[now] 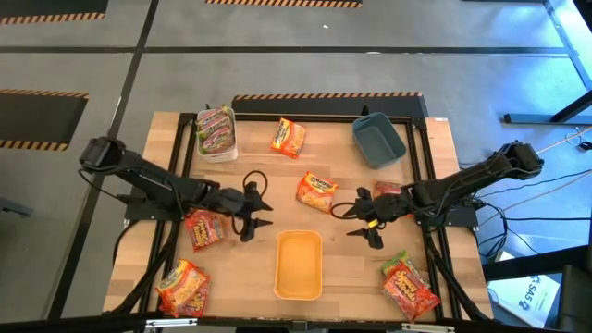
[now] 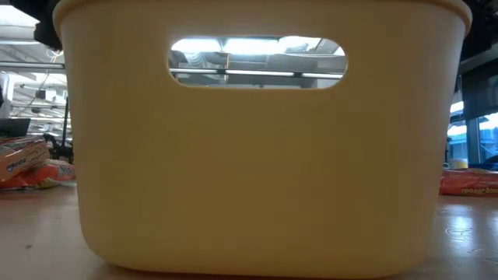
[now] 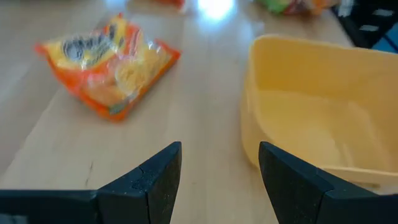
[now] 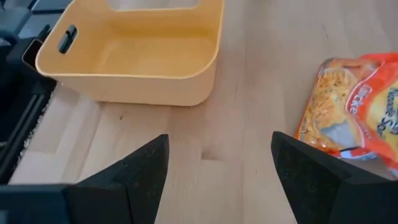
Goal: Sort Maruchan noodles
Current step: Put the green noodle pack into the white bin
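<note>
The left gripper [image 1: 260, 209] is held over the middle of the wooden table [image 1: 342, 277], its dark fingers [image 3: 155, 180] spread apart with nothing between them. An orange-yellow crinkly plastic ramen packet [image 1: 316, 191] lies ahead of these fingers, apart from them, beside the empty yellow plastic rectangular bin [image 1: 299, 265] at the table's near edge. The right gripper [image 1: 363, 222] is likewise released and empty, just right of that bin; the same packet [image 4: 348, 115] is seen off to one side of its fingers [image 4: 140, 171], untouched. Green-pink packets [image 1: 215, 129] fill the white bin [image 1: 218, 154] near the far left corner. A blue bin [image 1: 377, 141] stands far right. Other packets lie at the far edge [image 1: 288, 137], left edge [image 1: 204, 228], near left corner [image 1: 182, 287] and near right corner [image 1: 408, 284].
</note>
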Controlling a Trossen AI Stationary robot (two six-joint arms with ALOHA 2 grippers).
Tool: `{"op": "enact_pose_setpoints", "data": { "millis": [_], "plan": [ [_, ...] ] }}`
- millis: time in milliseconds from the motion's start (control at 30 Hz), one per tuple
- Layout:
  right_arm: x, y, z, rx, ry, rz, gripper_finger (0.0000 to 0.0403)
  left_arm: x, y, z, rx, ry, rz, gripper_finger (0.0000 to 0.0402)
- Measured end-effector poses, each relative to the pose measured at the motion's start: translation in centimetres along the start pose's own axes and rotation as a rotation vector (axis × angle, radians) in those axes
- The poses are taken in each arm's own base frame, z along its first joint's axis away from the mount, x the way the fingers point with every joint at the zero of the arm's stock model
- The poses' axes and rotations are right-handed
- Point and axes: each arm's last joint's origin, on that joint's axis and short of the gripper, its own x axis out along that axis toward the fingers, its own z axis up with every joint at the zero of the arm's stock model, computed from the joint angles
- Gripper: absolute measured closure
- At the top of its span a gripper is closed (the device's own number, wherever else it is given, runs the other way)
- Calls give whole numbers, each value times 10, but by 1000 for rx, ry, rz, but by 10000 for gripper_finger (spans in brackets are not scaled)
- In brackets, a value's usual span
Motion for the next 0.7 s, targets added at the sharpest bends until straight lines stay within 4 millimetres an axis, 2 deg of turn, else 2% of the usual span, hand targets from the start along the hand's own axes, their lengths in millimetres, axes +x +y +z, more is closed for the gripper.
{"op": "enact_pose_setpoints", "data": {
  "millis": [100,300,433,533,700],
  "plan": [
    [1,-1,-2,10,-3,-4,139,0,-1,1,-14,54,27,193],
    [2,0,-2,25,0,8,139,-5,-21,17,12,90,-12,193],
    [-1,4,1,143,62,107,139,-7,-28,21,42,63,1,193],
    [-7,19,6,261,155,208,139,-7,-28,21,66,44,54,193],
    [-18,46,7,488,280,246,139,-2,-26,18,115,39,133,193]
  ]
}}
